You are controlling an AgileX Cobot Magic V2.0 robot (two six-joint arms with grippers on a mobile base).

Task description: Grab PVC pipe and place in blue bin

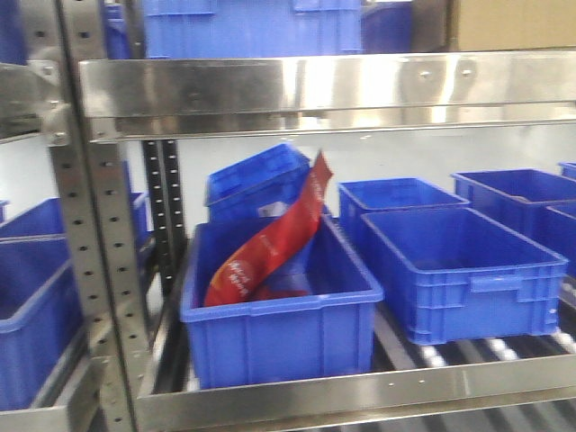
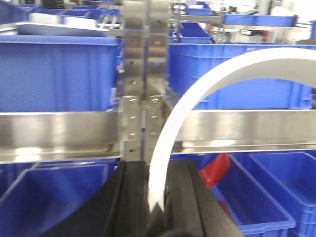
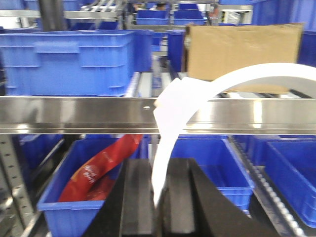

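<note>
A white curved strip passes in front of my left gripper's (image 2: 157, 169) black jaws, which stand shut, and arcs off to the right. My right gripper (image 3: 160, 167) is likewise shut, behind a white curved strip. I cannot tell whether either strip is the PVC pipe. Neither gripper appears in the front view. On the lower shelf stands a blue bin (image 1: 270, 337) holding a red packet (image 1: 270, 245), and an empty blue bin (image 1: 468, 270) sits to its right.
A steel shelf rail (image 1: 315, 85) crosses in front, with a perforated upright post (image 1: 90, 252) at left. More blue bins (image 1: 252, 27) fill the upper shelf beside a cardboard box (image 3: 242, 54). Roller tracks (image 1: 504, 346) run under the bins.
</note>
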